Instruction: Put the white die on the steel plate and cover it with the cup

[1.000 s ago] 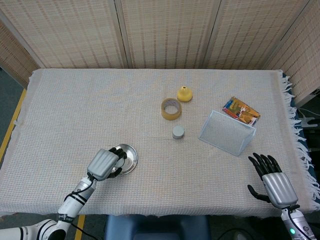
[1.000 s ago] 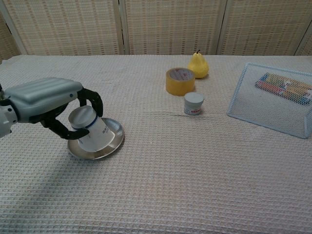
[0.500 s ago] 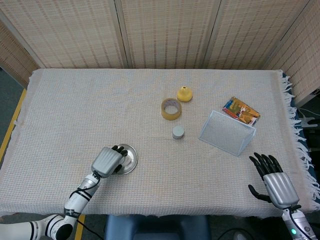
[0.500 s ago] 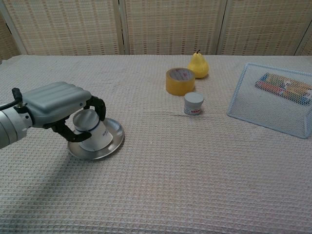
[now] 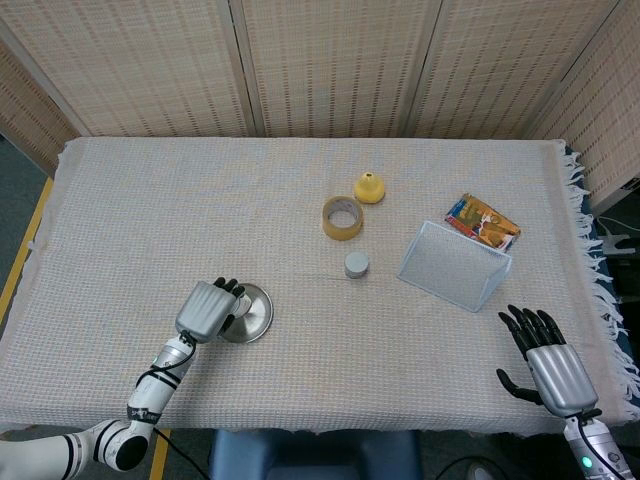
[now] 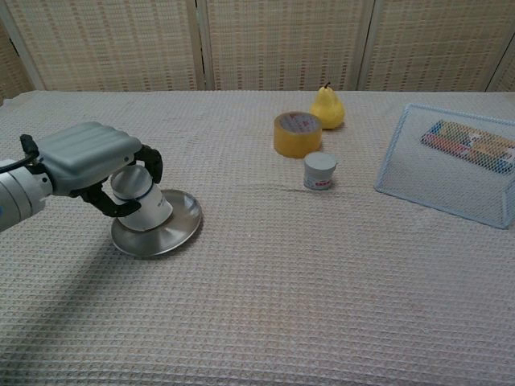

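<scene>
Woven bamboo screens behind, cream waffle-weave cloth over the counter [image 5: 300, 200]. Near left: dark fingers [image 6: 153, 163] of the left hand [image 6: 87, 157] curled around the white cup [image 6: 138, 195], gripping it from above and the left side. Cup upside down, wide mouth on the steel plate [image 6: 173, 233], leaning slightly. White die not visible in either view; whether under the cup, cannot tell. Plate flat on the cloth, seen from the head view as a round shine [image 5: 252, 312] just right of the hand's grey back [image 5: 205, 310]. Left forearm running down toward the near left edge.

Near right corner, head view only: right hand [image 5: 548, 365] with dark fingers [image 5: 525, 324] spread apart and holding nothing, above the cloth, well apart from everything.

Further out, toward the middle: small grey-lidded jar [image 6: 319, 170] upright; just beyond it a roll of yellow tape [image 6: 297, 133] lying flat; yellow pear [image 6: 327, 108] beside the tape on its far right. Right side: pale blue wire basket [image 6: 402, 165] tipped on its side, with a colourful packet [image 5: 481, 221] just behind it.
</scene>
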`<state>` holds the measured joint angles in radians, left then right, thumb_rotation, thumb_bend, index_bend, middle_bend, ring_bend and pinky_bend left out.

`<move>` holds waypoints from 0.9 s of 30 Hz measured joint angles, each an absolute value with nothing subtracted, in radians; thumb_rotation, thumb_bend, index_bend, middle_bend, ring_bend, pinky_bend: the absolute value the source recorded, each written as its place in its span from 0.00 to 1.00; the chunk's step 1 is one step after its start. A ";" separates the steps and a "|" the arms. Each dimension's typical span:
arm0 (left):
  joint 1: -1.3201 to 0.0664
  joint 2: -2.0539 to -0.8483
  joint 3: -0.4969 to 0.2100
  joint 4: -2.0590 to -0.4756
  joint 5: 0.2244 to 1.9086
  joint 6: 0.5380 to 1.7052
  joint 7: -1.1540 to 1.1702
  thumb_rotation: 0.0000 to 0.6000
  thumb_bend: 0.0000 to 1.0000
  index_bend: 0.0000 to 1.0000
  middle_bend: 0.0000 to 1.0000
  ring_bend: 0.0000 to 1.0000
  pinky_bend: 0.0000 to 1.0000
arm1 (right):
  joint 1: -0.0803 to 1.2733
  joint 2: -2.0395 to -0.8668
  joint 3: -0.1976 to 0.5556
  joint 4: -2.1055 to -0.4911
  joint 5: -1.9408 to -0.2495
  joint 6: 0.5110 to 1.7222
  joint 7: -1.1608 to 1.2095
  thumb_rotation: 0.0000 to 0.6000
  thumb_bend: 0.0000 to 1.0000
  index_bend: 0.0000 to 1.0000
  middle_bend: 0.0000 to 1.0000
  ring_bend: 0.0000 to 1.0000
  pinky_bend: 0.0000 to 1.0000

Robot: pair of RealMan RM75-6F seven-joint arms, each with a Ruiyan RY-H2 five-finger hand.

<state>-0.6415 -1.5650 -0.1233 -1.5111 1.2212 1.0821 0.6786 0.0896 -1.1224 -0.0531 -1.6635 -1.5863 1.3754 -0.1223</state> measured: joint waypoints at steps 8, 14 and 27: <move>-0.649 -1.492 -0.122 -1.638 1.177 0.987 0.564 1.00 0.37 0.42 0.59 0.52 0.77 | 0.089 -1.123 -0.053 -1.663 -1.581 1.374 -0.125 0.75 0.27 0.00 0.00 0.00 0.00; -0.667 -1.440 -0.114 -1.681 1.213 0.948 0.479 1.00 0.37 0.42 0.58 0.52 0.76 | 0.087 -1.121 -0.053 -1.668 -1.581 1.375 -0.129 0.75 0.27 0.00 0.00 0.00 0.00; -0.671 -1.496 -0.118 -1.577 1.149 1.065 0.661 1.00 0.37 0.40 0.59 0.53 0.77 | 0.085 -1.118 -0.054 -1.670 -1.587 1.380 -0.126 0.75 0.27 0.00 0.00 0.00 0.00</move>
<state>-0.6709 -1.4961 -0.1180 -1.5771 1.1493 1.0653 0.6613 0.0848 -1.1180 -0.0542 -1.6697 -1.5868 1.3804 -0.1260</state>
